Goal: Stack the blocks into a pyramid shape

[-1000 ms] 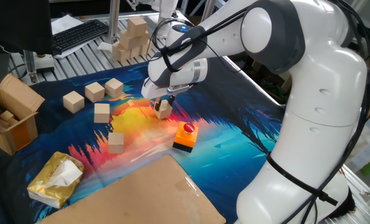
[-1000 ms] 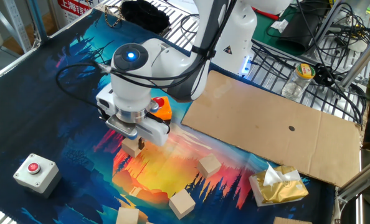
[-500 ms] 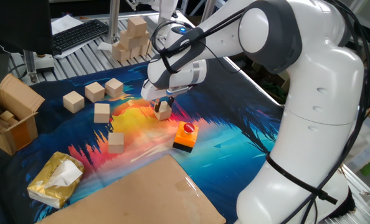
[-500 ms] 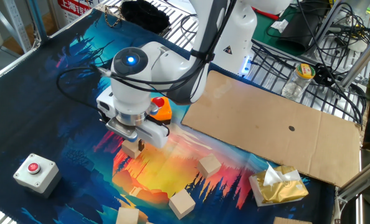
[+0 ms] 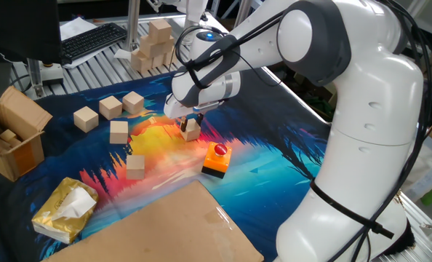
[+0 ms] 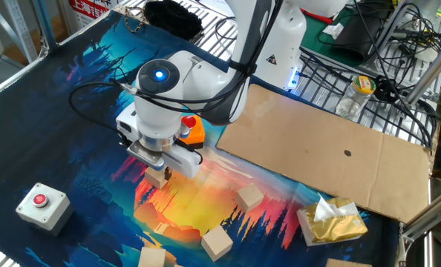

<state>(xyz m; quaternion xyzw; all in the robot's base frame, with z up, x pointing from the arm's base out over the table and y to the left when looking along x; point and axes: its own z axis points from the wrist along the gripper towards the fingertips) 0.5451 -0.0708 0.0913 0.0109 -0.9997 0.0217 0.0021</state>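
My gripper (image 5: pixel 190 126) is shut on one pale wooden block (image 5: pixel 192 132) and holds it low over the orange patch of the mat; I cannot tell whether it touches the mat. In the other fixed view the gripper (image 6: pixel 159 172) and this block (image 6: pixel 158 177) also show. Three blocks (image 5: pixel 86 118) (image 5: pixel 110 107) (image 5: pixel 134 102) lie in a row at the back left. One more block (image 5: pixel 118 132) lies in front of them and another (image 5: pixel 135 167) nearer the front. The other fixed view shows three loose blocks (image 6: pixel 249 197) (image 6: pixel 216 242) (image 6: pixel 152 258).
An orange-and-black block with a red button (image 5: pixel 217 159) sits just right of the gripper. A brown cardboard box (image 5: pixel 12 138) stands at the left, a tissue pack (image 5: pixel 65 209) and a cardboard sheet (image 5: pixel 165 225) at the front. A grey button box (image 6: pixel 41 204) lies on the mat.
The gripper, with the block in it, has stayed in about the same place. The other blocks have not moved.
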